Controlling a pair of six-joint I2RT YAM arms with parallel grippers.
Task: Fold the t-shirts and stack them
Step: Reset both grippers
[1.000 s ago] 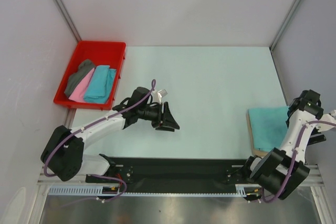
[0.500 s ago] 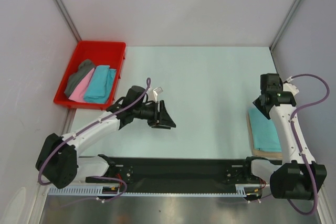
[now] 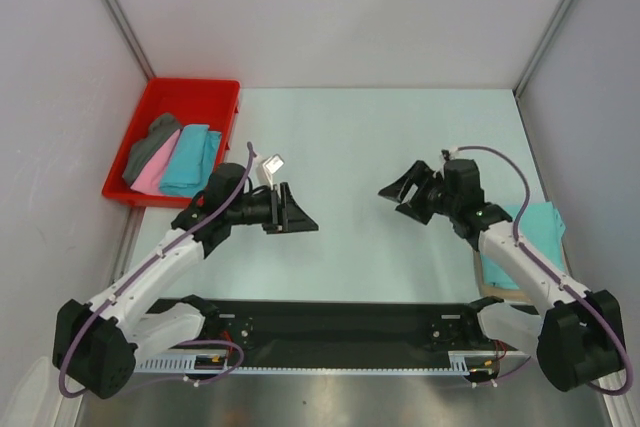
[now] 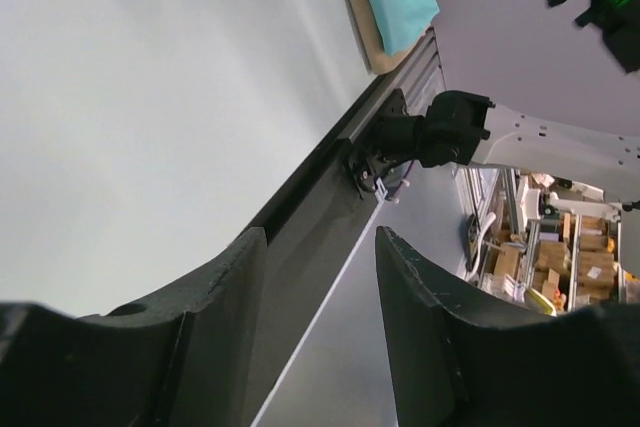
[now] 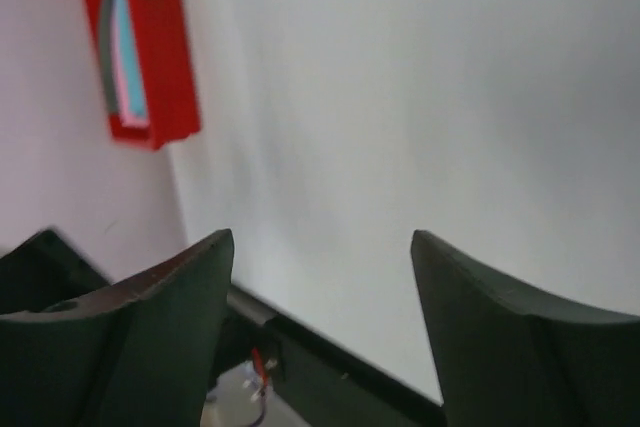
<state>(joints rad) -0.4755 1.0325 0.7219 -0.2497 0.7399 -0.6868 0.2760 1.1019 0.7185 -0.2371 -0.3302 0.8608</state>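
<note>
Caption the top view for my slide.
Left gripper and right gripper open above table; shirts in red tray, folded stack at right.

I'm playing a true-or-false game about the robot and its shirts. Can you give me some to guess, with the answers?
1. The tray holds three shirts. True: grey, pink and turquoise.
2. The left claw holds a pink shirt. False: it is open and empty.
3. A mint shirt lies at the right side of the table. True.
4. The right claw is shut. False: it is open.
</note>
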